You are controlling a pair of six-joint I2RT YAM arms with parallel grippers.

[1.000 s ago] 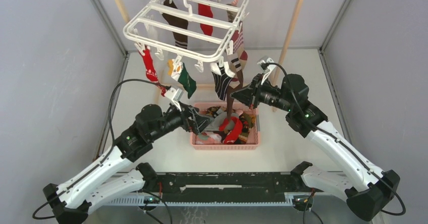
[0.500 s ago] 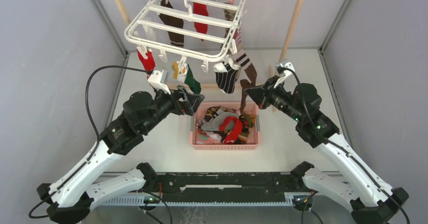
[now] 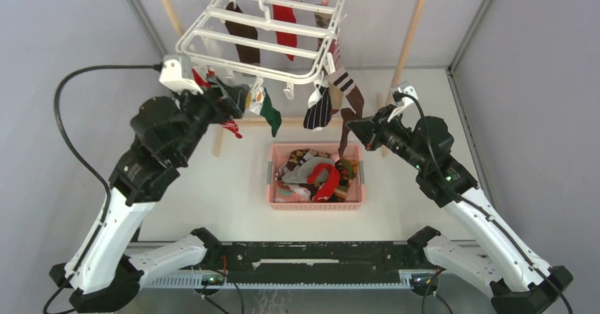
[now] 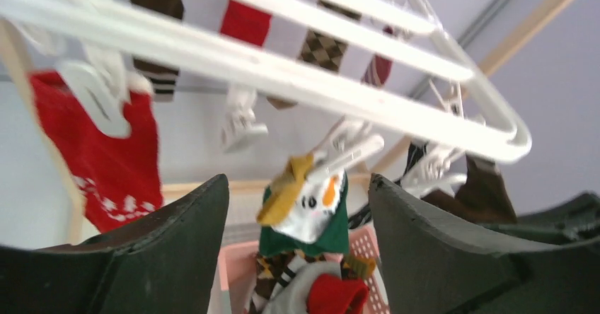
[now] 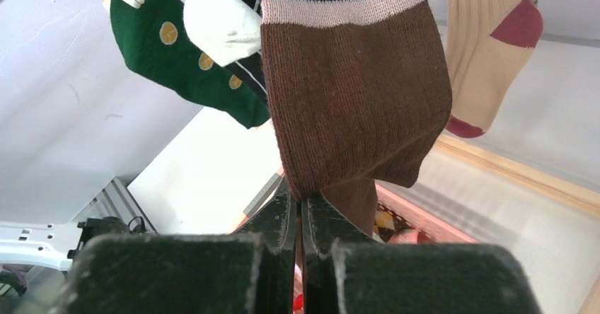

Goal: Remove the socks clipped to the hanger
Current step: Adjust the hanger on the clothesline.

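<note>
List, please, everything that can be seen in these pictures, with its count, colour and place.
hanger: one, white, hanging at the rack's top bar
clipped socks: at least six, red, dark brown, green, striped, under the hanger
brown sock: one, striped cuff, clipped at the hanger's right side
green sock: one, snowman pattern, clipped at the hanger's front
basket: one, pink, on the table below the hanger
loose socks: a pile, mixed colours, in the basket
rack: one, light wood, behind the basket
table: one, white
left gripper: black, open, short of the green sock
right gripper: black, shut on the brown sock
</note>
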